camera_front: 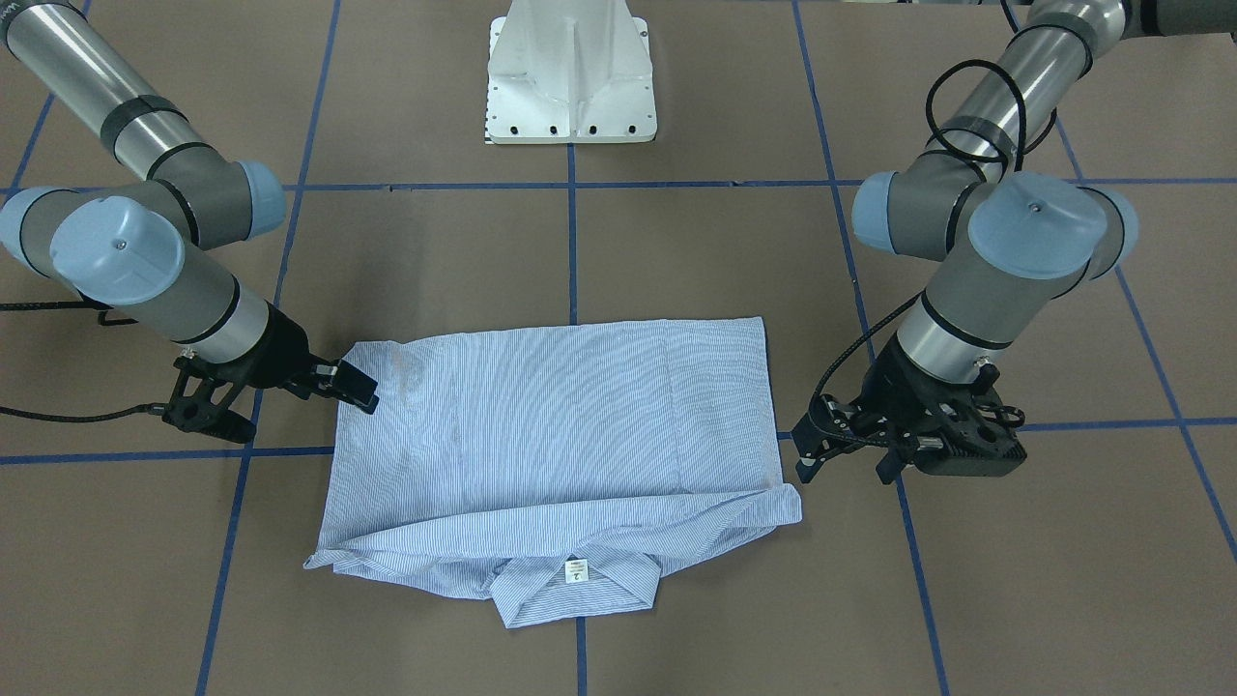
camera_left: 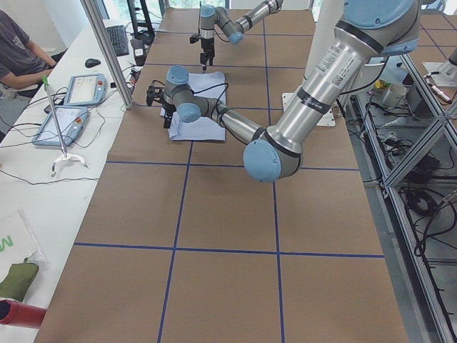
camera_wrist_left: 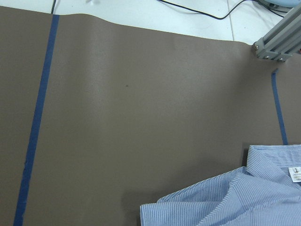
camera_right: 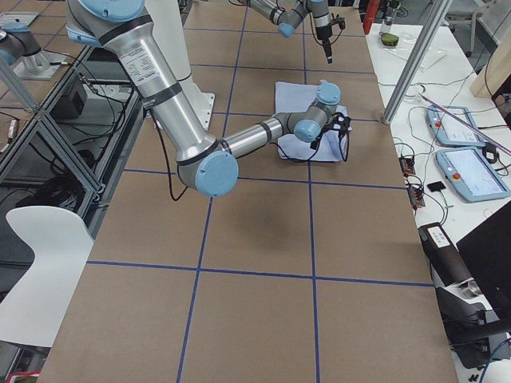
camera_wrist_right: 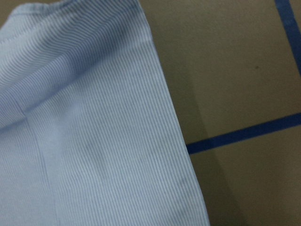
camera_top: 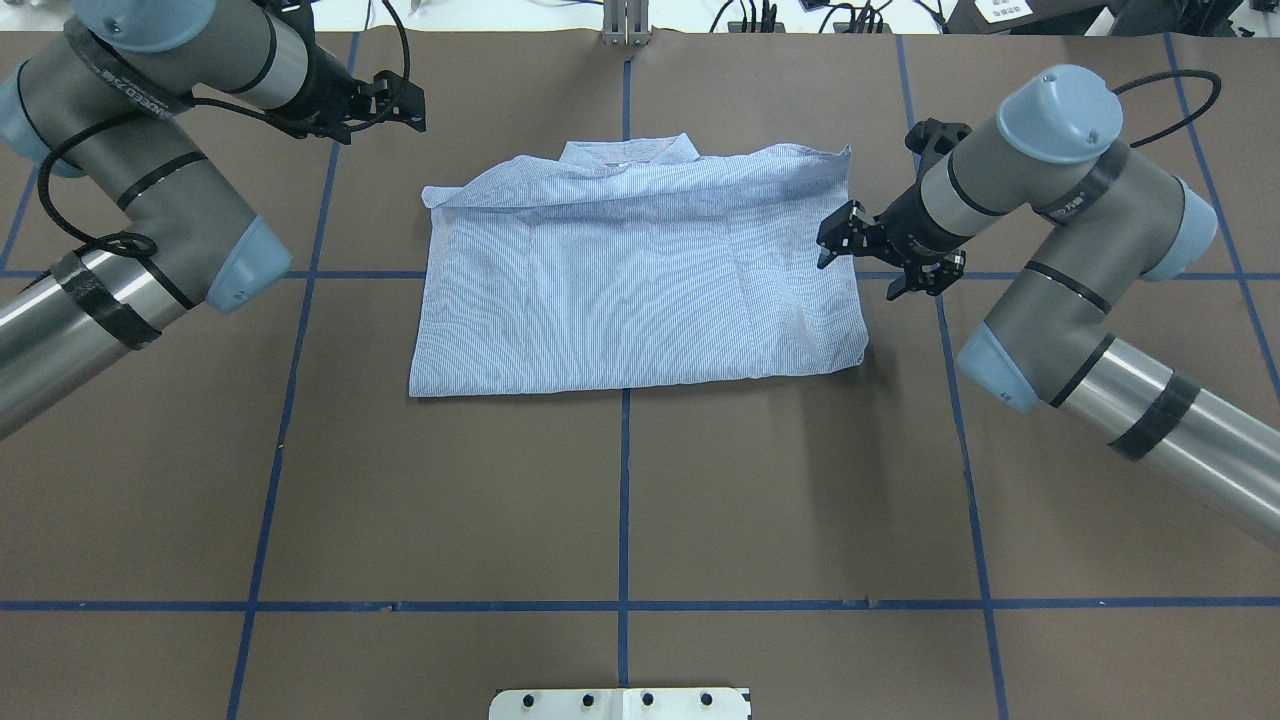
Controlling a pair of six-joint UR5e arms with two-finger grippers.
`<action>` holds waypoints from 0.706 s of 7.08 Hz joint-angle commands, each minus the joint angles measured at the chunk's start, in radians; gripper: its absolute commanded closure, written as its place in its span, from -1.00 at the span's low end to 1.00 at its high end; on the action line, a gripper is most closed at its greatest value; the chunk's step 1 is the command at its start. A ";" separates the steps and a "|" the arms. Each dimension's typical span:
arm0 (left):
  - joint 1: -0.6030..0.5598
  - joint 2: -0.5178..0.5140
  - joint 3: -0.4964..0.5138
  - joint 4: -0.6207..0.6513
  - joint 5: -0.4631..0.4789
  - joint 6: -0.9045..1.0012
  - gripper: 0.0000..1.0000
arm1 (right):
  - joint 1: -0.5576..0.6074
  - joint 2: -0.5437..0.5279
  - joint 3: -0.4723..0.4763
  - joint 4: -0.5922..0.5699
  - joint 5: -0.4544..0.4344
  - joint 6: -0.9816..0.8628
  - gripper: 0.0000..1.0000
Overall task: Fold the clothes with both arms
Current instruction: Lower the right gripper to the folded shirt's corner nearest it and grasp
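The light blue striped shirt (camera_front: 570,425) (camera_top: 640,290) lies folded flat in a rectangle on the brown table. Its collar with the white label (camera_front: 576,570) points away from the robot. My right gripper (camera_top: 835,240) (camera_front: 356,389) hangs low at the shirt's right edge, toward the near corner, and looks open with nothing in it. In the right wrist view, that shirt edge (camera_wrist_right: 94,141) fills the frame up close. My left gripper (camera_top: 405,105) (camera_front: 821,459) is open and apart from the shirt, off its far left corner. The left wrist view shows the collar (camera_wrist_left: 268,174) from above.
Blue tape lines (camera_top: 625,500) divide the brown table top. The white pedestal base (camera_front: 572,87) stands at the robot's side. A person (camera_left: 18,53) sits beside a side bench with tablets (camera_left: 68,107) and cables.
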 commanded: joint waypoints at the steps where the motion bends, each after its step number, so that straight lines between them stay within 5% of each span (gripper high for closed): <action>1: 0.001 0.000 -0.009 0.002 0.002 -0.001 -0.98 | -0.027 -0.048 0.022 -0.001 -0.007 -0.008 -0.97; 4: 0.001 0.002 -0.009 0.002 0.005 -0.001 -0.98 | -0.059 -0.034 0.016 -0.006 -0.021 -0.006 -0.44; 5: 0.001 0.002 -0.011 0.002 0.005 -0.001 -0.98 | -0.061 -0.035 0.019 -0.006 -0.022 -0.007 0.23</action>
